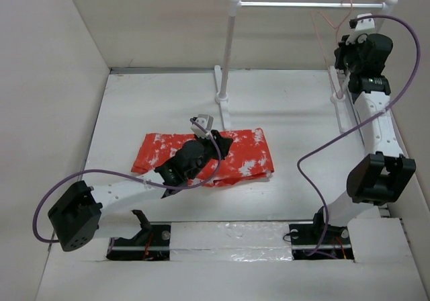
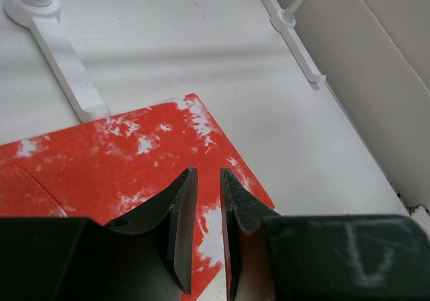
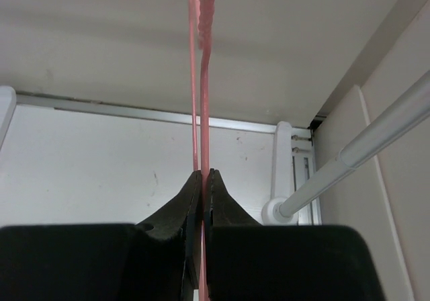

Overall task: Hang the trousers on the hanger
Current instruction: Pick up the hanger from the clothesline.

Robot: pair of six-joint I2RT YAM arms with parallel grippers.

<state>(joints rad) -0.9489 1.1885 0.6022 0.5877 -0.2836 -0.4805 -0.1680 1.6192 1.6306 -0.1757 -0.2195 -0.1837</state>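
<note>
The trousers (image 1: pixel 245 154), orange-red with white splotches, lie folded flat in the middle of the white surface (image 1: pixel 148 106), just in front of the left post's foot (image 2: pixel 64 59). Part of the cloth is hidden under the left arm. The left tool (image 2: pixel 207 172) sits well above the right half of the cloth. Its two black fingers are parted by a narrow slit with nothing between them, and the tips do not touch the fabric.

Well apart from the trousers, high at the far right corner, the hanger (image 3: pixel 204 79) of thin pink wire is pinched in the right tool (image 3: pixel 202 173). That tool's fingers are clenched on the wire, which runs straight up between them in the right wrist view. In the top view the hook reaches up to the right end of the white clothes rail (image 1: pixel 302 5); whether it rests on the bar is not clear. The rail spans two upright posts at the back of the surface. Plain pale walls (image 1: pixel 54 79) enclose the scene, and a purple cable (image 1: pixel 403 79) loops along the right arm.
</note>
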